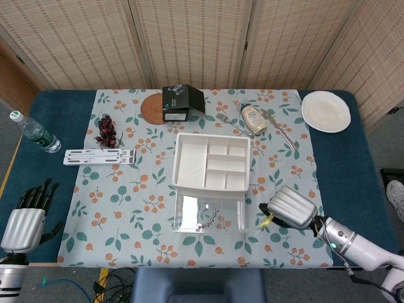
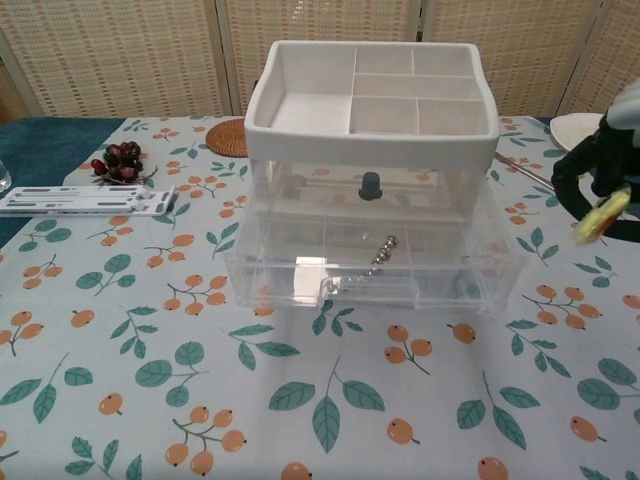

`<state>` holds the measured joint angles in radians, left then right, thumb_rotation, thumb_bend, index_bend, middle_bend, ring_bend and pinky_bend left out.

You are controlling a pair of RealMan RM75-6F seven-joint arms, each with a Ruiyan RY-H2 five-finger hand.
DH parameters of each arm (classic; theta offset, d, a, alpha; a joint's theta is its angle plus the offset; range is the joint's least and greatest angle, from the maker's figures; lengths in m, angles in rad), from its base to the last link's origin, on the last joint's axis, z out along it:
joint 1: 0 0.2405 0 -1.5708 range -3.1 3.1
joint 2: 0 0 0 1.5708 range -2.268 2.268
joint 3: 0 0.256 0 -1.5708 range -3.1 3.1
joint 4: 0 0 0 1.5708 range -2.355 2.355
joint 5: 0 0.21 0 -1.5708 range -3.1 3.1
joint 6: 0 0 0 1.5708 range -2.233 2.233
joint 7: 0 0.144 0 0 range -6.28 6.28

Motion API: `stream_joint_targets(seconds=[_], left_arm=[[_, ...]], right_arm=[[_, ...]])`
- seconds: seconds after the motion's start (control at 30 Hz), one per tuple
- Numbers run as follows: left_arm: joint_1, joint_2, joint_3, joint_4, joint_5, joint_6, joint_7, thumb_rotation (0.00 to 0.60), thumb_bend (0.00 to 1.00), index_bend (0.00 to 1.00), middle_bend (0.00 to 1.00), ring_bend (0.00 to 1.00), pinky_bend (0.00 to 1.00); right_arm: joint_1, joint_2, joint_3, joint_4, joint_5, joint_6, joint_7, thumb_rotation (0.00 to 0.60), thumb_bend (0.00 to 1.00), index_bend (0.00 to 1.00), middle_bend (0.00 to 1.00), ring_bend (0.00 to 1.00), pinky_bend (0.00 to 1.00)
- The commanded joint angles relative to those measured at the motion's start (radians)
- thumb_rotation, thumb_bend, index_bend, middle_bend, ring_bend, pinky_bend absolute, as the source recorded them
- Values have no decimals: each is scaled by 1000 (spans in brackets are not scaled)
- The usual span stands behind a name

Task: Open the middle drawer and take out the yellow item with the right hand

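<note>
Holding the small yellow item (image 1: 268, 219) pinched in its dark fingers (image 2: 572, 176), our right hand (image 1: 291, 208) hangs above the desk (image 1: 120, 189) just to the right of the clear plastic drawer unit (image 1: 211, 189). In the chest view we see the yellow item (image 2: 603, 216) poking down and out from the fingertips at the frame's right edge, clear of the drawers and apart from the floral tablecloth (image 2: 150, 370) beneath it.

Beside the hand, the transparent middle drawer (image 1: 208, 214) stands pulled out toward us, with a thin metal bead chain (image 2: 378, 260) lying inside it. On top of the unit sits a white divided organiser tray (image 1: 211, 161).

Our left hand (image 1: 25, 218) is at the near left corner of the desk, holding nothing, its dark fingers straight and slightly spread.

Farther out we see a black box (image 1: 182, 103) resting against a round brown woven coaster (image 1: 153, 108), a bunch of dark red grapes (image 1: 106, 130), a flat white strip-shaped object (image 1: 101, 156) and a clear plastic water bottle (image 1: 35, 132) lying at the left edge. To the right of the box lie a small squat jar with a pale label (image 1: 253, 118), some metal cutlery (image 1: 281, 131) and a round white plate (image 1: 325, 111).
</note>
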<state>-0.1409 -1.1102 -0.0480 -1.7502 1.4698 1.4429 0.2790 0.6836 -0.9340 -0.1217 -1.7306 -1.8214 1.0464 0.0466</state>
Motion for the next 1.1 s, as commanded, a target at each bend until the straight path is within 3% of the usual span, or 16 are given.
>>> stream_joint_targets(seconds=[0.03,0.77,0.83,0.97,1.1], left_arm=[[2,1,0,1,-1,3,-2,600,256,0,0,91,111],[2,-2,8,7,5,1,-4,600,256,0,0,91,111],[2,-2,8,9,5,1,-4,600,256,0,0,91,111],[1,-3,8,11,3,-2,-5,600,256,0,0,91,111],[-1,-5,8,13,4,-4,-6,600,257,0,0,91,111]], right_arm=[[-6,-37,-2,49,4,-18,12,600,456,591,926,1000,1000],[7,-233,21,194,101,-153,-8,600,457,591,914,1000,1000],[7,-241,22,195,114,-163,-11,600,457,560,910,1000,1000],[6,-250,23,192,131,-174,-20,600,457,379,904,1000,1000],[5,-250,22,188,139,-177,-20,600,457,284,900,1000,1000]])
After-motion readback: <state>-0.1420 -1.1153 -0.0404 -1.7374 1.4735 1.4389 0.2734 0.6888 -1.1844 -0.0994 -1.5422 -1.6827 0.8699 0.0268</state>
